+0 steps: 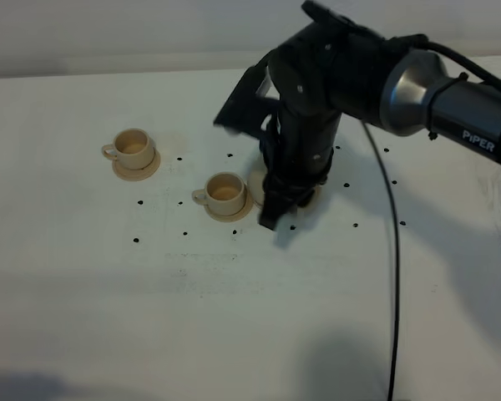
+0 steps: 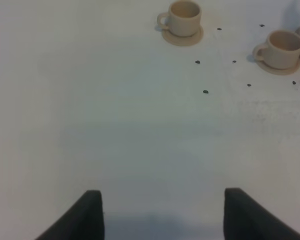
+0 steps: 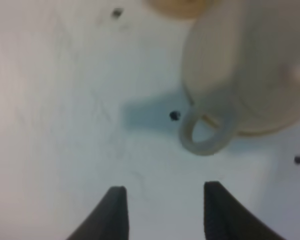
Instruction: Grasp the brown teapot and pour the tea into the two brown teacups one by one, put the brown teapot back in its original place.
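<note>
At the centre of the exterior view, the brown teapot [image 3: 250,65] was masked by the right arm [image 1: 434,92]. The left gripper [image 2: 162,215] and right gripper [image 3: 162,212] were noted open, empty. The loop handle [image 3: 206,134] should be centred between the right fingers [image 3: 115,212] before closure.

Smooth glazed ceramic on the brown teapot [image 3: 250,65], pale beige-tan with a soft, dull sheen, the same on its loop handle [image 3: 206,142]. Matching ceramic on the outer teacup [image 1: 134,147] and the inner teacup [image 1: 226,191], and on their small saucers [image 1: 144,174] — smooth, barely glossy. Under it all a white table [image 1: 234,317], matt, faintly scratched, speckled with small black dots [image 1: 140,202]. Matt black casing, plastic by the look, on the right arm [image 1: 305,125]; brushed silver metal at one joint [image 1: 411,90], mildly shiny. Thin black cable [image 1: 394,251], smooth. Dark matt fingers [image 3: 112,215] on the right gripper [image 3: 165,187] — likewise on the left gripper [image 2: 162,191].
</note>
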`<state>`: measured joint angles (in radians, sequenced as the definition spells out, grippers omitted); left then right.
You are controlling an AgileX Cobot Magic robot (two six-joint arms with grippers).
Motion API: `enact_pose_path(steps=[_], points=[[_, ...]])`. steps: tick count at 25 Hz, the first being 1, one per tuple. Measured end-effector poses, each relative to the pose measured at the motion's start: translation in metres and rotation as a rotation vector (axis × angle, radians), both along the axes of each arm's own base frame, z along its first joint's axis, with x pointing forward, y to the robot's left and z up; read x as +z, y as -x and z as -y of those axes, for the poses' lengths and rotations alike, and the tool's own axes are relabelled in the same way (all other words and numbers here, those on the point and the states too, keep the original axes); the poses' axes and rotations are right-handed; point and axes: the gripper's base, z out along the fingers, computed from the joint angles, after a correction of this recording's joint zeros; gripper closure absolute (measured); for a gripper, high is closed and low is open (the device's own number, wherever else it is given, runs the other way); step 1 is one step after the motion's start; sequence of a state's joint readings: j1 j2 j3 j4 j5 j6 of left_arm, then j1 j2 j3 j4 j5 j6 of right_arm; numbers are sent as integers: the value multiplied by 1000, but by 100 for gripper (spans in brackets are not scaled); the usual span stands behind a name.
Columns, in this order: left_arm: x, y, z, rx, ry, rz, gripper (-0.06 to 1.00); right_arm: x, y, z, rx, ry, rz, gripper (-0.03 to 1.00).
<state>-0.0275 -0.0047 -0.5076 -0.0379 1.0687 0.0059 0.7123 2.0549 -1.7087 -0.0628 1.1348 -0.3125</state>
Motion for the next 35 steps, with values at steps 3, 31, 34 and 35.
enact_pose_path(steps=[3,31,34,35], points=[[0,0,0,0,0,0,45,0,-2,1,-170,-43,-12,62],[0,0,0,0,0,0,45,-40,-70,11,-409,-149,-204,62],[0,0,0,0,0,0,45,-40,-71,11,-409,-148,-199,62],[0,0,0,0,0,0,45,-40,-71,11,-408,-146,-197,62]])
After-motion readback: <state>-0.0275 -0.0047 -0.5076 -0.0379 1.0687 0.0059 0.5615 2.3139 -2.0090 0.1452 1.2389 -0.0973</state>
